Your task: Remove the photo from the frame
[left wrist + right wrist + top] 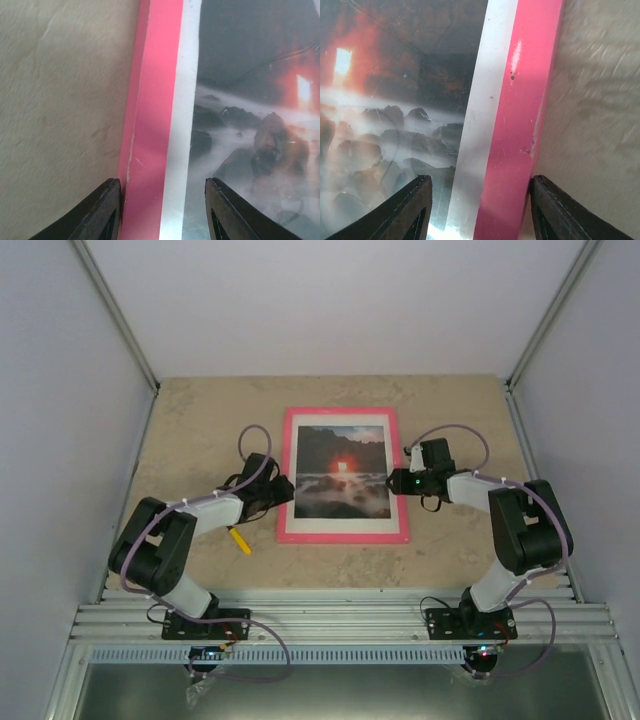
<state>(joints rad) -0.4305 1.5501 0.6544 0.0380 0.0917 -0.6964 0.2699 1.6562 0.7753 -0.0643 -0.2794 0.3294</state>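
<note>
The pink frame (343, 535) lies flat on the table, face up, with the photo (343, 472) of dark rocks and a red sun inside a white mat border. My left gripper (282, 490) is open at the frame's left edge; in its wrist view the fingers straddle the pink frame (152, 120) and mat, the left finger (102, 212) outside the frame, the right over the photo (250, 100). My right gripper (405, 482) is open at the right edge, its fingers straddling the frame (527, 125) likewise, one finger (410, 210) over the photo (395, 100).
A yellow-orange tool (240, 539) lies on the table left of the frame's lower corner, by my left arm. Grey walls close in the beige table (200, 420) on three sides.
</note>
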